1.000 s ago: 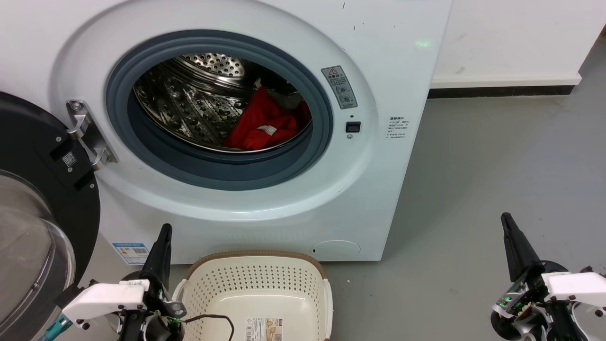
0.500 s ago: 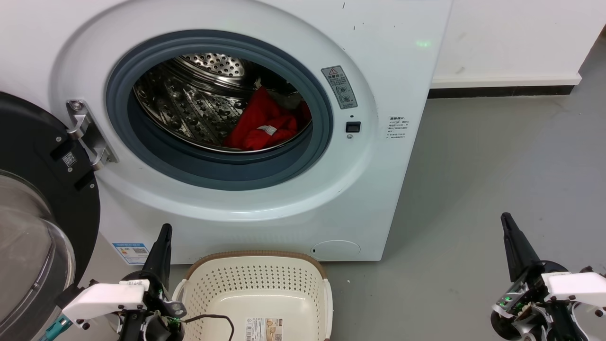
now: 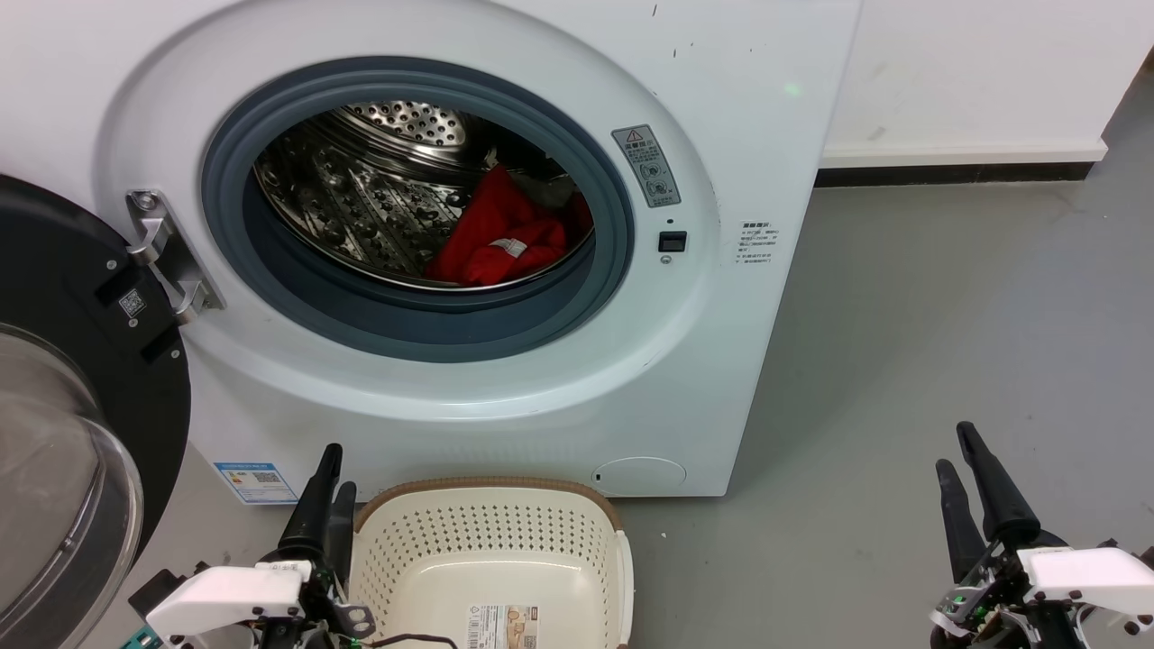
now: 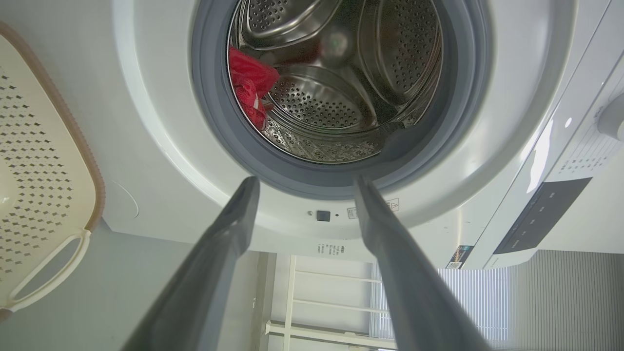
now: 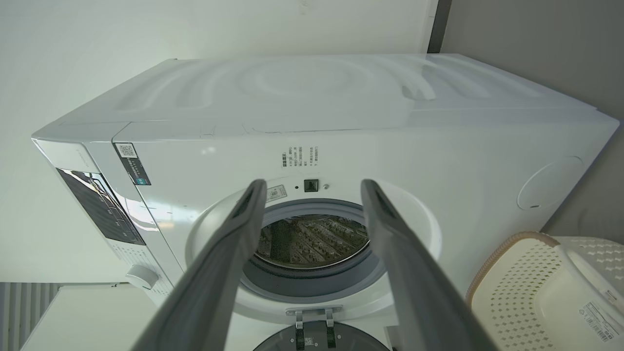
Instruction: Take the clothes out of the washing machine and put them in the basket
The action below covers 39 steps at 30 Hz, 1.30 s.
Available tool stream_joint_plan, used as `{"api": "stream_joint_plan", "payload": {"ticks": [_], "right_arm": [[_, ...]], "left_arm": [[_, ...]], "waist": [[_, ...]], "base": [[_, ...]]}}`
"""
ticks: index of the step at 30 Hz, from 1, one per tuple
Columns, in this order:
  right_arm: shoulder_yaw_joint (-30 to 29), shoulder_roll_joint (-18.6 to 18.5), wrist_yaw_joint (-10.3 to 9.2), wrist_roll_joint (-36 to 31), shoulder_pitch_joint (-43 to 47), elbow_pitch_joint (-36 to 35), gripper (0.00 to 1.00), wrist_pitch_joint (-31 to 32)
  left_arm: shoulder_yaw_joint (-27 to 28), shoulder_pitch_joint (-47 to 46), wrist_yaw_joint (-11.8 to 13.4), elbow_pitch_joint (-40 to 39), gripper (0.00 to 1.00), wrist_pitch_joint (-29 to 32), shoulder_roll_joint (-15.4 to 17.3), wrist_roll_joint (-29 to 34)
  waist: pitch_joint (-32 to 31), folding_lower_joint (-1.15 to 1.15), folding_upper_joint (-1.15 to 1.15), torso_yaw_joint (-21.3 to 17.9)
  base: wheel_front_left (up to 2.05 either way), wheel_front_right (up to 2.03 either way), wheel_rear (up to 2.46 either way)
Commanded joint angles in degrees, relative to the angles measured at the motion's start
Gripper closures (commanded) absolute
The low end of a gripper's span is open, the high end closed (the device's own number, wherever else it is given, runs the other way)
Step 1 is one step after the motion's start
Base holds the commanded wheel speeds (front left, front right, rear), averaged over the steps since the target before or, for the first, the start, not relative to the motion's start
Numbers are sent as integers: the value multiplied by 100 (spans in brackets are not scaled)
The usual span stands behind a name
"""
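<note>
Since the earlier frames both grippers have sunk a little lower in the head view, and their fingers, which stood together, now stand apart. In the head view the left gripper (image 3: 339, 467) is spread and holds nothing. The basket (image 3: 487, 488) is just beside it on its right, and the washing machine (image 3: 721, 135) stands beyond its tips, with the door (image 3: 54, 270) swung open to its left. The clothes (image 3: 505, 236) lie further ahead inside the drum (image 3: 361, 207), well apart from both grippers. The right gripper (image 3: 954, 445) is also spread and empty, over the grey floor (image 3: 902, 315), well to the right of the basket. In the left wrist view the parted fingers point at the porthole (image 4: 219, 122); the clothes are beyond the left fingertip, at the drum's left side. In the right wrist view the parted fingers frame the porthole, and the basket is to their lower right.
</note>
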Motion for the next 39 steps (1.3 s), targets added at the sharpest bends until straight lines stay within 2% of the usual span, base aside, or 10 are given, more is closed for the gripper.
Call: {"api": "stream_joint_plan", "payload": {"ticks": [1, 6, 15, 29, 32, 33, 39], "right_arm": [[62, -5, 0, -85, -50, -196, 0, -92], [125, -5, 0, -211, -6, -297, 0, -204], [246, -4, 0, -922, 84, -509, 0, -438], [272, -3, 0, -3071, 257, -834, 0, -757], [322, -3, 0, -3605, 284, -898, 0, -819], [347, -3, 0, -4019, 317, -961, 0, -881], [366, -2, 0, -4672, 391, -1021, 0, -983]], "left_arm": [[-102, -171, -3, -173, 0, -95, 7, 102], [-203, -197, -4, -266, 0, -207, 7, 302], [-389, -242, 11, -475, 0, -438, 9, 1256], [-853, -314, 300, -662, 0, -760, 10, 3002], [-925, -335, 354, -673, 0, -821, 11, 3379], [-977, -356, 406, -696, 0, -882, 11, 3731], [-1097, -377, 489, -703, 0, -997, 11, 4385]], "waist": [[1, 0, 0, -1], [1, 0, 0, -2], [-1, 0, 0, 12], [-13, 0, 0, 84], [-15, 0, 0, 88], [-18, 0, 0, 89], [-32, 0, 0, 91]], "base": [[0, 0, 0], [0, 0, 0], [0, 0, 0], [0, 0, 0], [0, 0, 0], [0, 0, 0], [0, 0, 0]]}}
